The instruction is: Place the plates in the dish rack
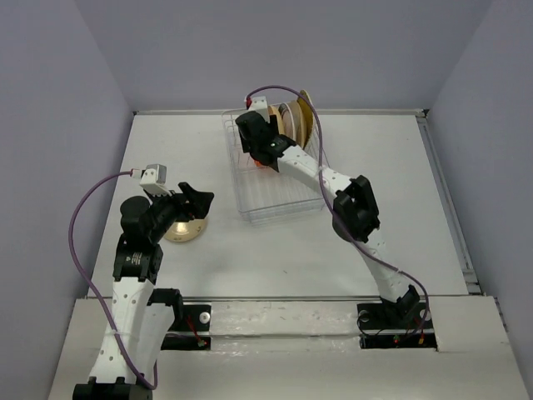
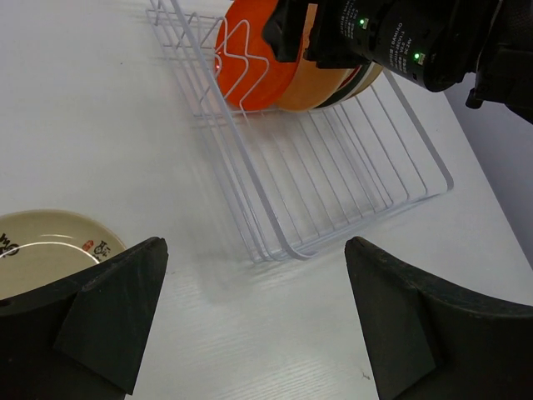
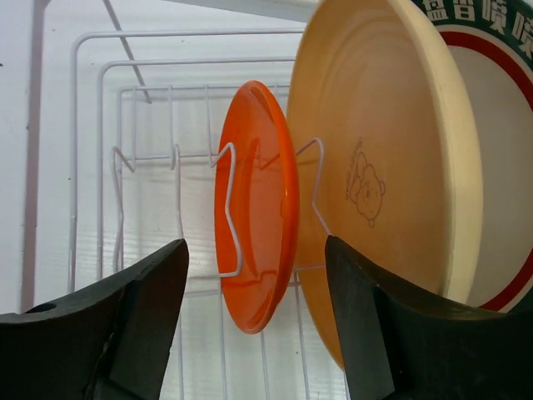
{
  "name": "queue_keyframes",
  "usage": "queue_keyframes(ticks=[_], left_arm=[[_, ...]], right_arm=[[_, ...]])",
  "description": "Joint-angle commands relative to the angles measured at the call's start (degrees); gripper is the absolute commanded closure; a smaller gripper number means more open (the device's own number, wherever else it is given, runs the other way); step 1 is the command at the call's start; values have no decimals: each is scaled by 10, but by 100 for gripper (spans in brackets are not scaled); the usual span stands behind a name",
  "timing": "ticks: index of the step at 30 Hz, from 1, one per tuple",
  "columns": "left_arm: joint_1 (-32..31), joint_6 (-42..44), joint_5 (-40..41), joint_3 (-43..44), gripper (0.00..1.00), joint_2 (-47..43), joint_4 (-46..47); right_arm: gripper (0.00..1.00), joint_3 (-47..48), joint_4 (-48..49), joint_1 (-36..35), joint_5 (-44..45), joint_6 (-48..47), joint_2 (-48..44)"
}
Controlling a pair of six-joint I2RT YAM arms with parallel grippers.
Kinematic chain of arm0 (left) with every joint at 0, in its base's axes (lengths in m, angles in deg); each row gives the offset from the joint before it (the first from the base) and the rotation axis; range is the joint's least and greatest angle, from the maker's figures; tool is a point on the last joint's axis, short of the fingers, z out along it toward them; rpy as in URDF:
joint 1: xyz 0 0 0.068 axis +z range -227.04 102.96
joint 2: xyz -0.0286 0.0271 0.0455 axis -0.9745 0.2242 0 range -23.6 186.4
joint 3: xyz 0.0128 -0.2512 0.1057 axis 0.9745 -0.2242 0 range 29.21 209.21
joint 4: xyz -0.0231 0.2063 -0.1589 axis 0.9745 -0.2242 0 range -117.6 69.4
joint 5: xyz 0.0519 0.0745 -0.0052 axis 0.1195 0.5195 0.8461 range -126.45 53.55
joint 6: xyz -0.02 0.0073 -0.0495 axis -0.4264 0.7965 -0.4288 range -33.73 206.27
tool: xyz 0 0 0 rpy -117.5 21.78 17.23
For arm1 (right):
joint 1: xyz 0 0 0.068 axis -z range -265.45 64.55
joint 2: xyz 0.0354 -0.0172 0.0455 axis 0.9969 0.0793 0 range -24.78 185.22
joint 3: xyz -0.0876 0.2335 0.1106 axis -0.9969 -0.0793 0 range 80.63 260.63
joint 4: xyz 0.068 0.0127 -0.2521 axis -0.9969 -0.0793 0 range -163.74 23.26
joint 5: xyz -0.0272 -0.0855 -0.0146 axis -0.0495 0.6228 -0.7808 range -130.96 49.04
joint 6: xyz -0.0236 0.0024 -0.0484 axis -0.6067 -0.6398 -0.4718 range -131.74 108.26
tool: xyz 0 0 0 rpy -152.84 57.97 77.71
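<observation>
The white wire dish rack (image 1: 279, 200) stands at the table's middle back. Several plates stand upright in its far end (image 1: 296, 117). In the right wrist view the small orange plate (image 3: 258, 208) stands between prongs, beside the tan-yellow plate (image 3: 383, 167) and a plate with a green rim (image 3: 500, 125). My right gripper (image 3: 256, 333) is open, with its jaws either side of the orange plate and apart from it; it also shows in the top view (image 1: 260, 154). The small beige plate (image 1: 185, 229) lies flat on the table left of the rack. My left gripper (image 1: 200, 200) is open and empty high above the table.
In the left wrist view the beige plate (image 2: 42, 250) lies at the lower left, and the rack's near end (image 2: 333, 167) holds nothing. The right arm (image 2: 416, 42) hangs over the rack's far end. Grey walls enclose the white table (image 1: 400, 192).
</observation>
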Motion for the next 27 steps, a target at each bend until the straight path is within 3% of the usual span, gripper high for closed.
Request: queue_keyframes(ticks=[1, 4, 7, 8, 12, 19, 22, 27], left_arm=[[-1, 7, -2, 24, 1, 2, 14], [3, 7, 0, 24, 1, 2, 14], [7, 6, 4, 25, 1, -3, 14], [9, 7, 9, 25, 1, -4, 14], [28, 7, 35, 28, 1, -11, 8], [44, -14, 157, 32, 1, 7, -36], [48, -26, 192, 31, 1, 24, -51], [73, -63, 237, 28, 1, 99, -66]], right_arm=[[27, 10, 24, 8, -22, -3, -76], [27, -35, 31, 8, -95, 27, -136], [28, -180, 100, -15, -173, 67, -244], [29, -274, 126, -37, -189, 80, -301], [36, -452, 265, -97, -279, 183, -389], [61, -521, 306, -207, -267, 239, -395], [62, -538, 304, -221, -267, 234, -410], [58, -629, 304, -221, -251, 223, -518]])
